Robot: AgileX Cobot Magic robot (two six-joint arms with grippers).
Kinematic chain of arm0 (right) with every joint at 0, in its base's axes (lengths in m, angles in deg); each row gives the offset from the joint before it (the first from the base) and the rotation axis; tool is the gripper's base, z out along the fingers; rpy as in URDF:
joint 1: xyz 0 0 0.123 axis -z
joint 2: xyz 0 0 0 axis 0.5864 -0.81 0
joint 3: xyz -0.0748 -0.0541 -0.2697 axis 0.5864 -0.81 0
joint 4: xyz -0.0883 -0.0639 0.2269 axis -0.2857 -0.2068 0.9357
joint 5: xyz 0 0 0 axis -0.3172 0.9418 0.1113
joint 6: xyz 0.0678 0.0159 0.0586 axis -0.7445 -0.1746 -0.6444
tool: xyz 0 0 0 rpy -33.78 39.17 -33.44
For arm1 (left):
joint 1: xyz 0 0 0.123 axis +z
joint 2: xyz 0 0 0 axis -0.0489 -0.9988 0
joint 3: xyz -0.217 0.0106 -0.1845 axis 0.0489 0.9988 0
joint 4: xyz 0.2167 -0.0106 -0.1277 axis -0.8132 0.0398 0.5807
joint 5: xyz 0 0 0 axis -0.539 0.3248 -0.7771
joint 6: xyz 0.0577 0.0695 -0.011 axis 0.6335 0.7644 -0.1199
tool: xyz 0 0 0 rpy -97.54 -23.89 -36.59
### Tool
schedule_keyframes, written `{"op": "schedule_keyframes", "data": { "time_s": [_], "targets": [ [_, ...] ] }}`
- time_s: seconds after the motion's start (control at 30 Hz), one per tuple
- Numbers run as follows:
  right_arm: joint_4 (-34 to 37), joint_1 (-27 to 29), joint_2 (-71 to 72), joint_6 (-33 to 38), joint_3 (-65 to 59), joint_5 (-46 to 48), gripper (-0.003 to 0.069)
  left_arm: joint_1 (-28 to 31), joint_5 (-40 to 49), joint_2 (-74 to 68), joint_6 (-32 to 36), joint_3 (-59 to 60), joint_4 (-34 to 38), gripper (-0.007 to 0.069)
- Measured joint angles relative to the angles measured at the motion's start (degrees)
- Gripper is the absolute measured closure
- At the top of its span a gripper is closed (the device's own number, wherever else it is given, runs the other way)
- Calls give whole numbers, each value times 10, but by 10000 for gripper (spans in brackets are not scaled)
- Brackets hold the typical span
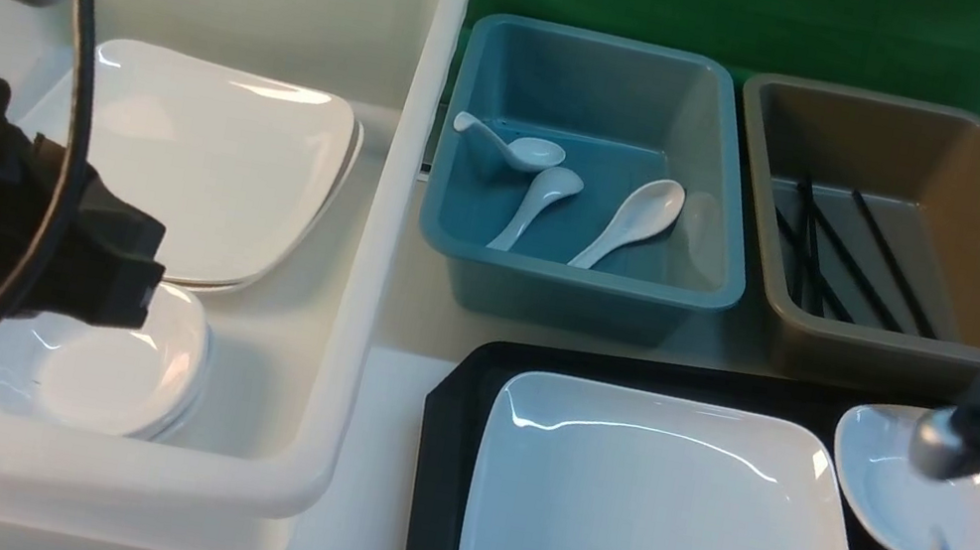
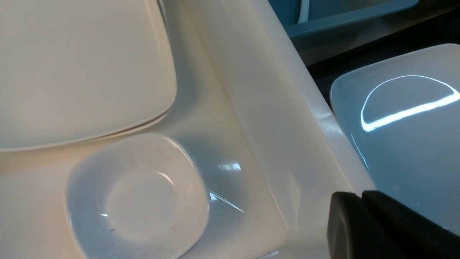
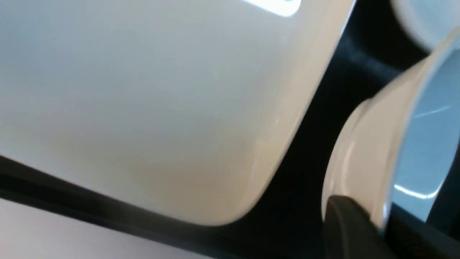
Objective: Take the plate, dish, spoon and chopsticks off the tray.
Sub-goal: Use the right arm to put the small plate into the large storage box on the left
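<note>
Right tool [image 3: 390, 217] grips dish [image 1: 888, 476] rim, at 3 o'clock of plate [image 1: 657, 526] on tray [image 1: 453, 430]; lift slow & level, w/o knocking plate. Left tool [image 2: 361, 198] closed, empty, over white tub [image 1: 383, 196].

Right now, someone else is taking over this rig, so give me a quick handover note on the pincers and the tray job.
Left pincer: shut, empty, over the white tub.
Right pincer: shut on the dish rim, dish tilted at the tray's right end.
Plate: on the tray, untouched.
Done: spoon in the blue tub, chopsticks in the brown tub.
Left: two dishes, then plate, likely into the white tub.
</note>
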Motion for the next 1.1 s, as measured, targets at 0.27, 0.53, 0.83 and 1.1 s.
{"op": "schedule_keyframes", "data": {
  "time_s": [0.27, 0.53, 0.83, 1.1],
  "targets": [
    [21, 0, 53, 10, 90, 39, 594, 31, 5, 0, -38, 0, -58, 613],
    [198, -65, -16, 132, 251, 20, 594, 192, 66, 3, -17, 0, -89, 611],
    [203, -273, -264, 146, 531, 11, 594, 379, 50, 75, 66, 0, 61, 611],
    [196, -350, -472, 150, 751, 1, 594, 413, 58, 97, 79, 0, 91, 611]
  ]
}}
